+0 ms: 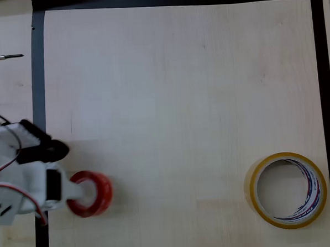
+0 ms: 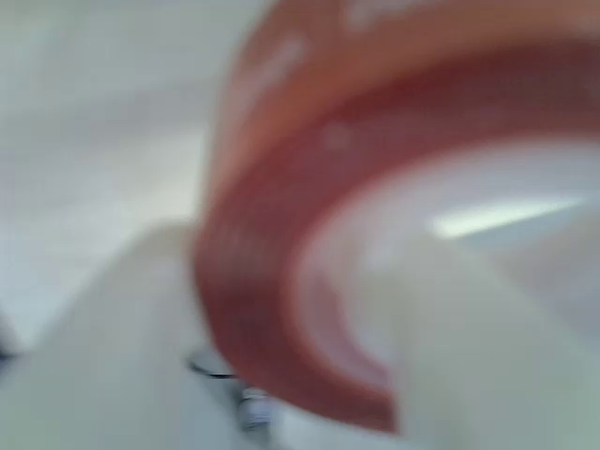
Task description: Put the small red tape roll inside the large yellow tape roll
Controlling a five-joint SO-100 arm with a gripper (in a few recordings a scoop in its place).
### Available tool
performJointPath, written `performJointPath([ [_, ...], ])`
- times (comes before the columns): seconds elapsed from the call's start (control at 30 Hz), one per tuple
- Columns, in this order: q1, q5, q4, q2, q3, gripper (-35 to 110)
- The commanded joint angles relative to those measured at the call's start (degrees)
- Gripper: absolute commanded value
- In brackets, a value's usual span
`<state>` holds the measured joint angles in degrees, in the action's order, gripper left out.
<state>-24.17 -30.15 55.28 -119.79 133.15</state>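
While no writing reads, gripper (image 1: 82, 190) clamps small red tape roll (image 1: 97, 194), large yellow tape roll (image 1: 286, 190) well apart

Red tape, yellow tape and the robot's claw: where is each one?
red tape roll (image 1: 100, 194), overhead view, on its red outer band.
yellow tape roll (image 1: 253, 193), overhead view, on its yellow left wall.
gripper (image 1: 80, 189), overhead view, at the white fingertips on the red roll.
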Motion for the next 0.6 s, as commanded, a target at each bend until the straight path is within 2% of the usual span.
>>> performJointPath([
  [0.0, 2.0, 1.4, -2.1, 4.0, -10.8, 0],
  [0.17, 4.8, 3.6, -3.7, 12.2, -19.8, 0],
  [0.57, 9.7, 6.9, -6.2, 19.1, -31.6, 0],
])
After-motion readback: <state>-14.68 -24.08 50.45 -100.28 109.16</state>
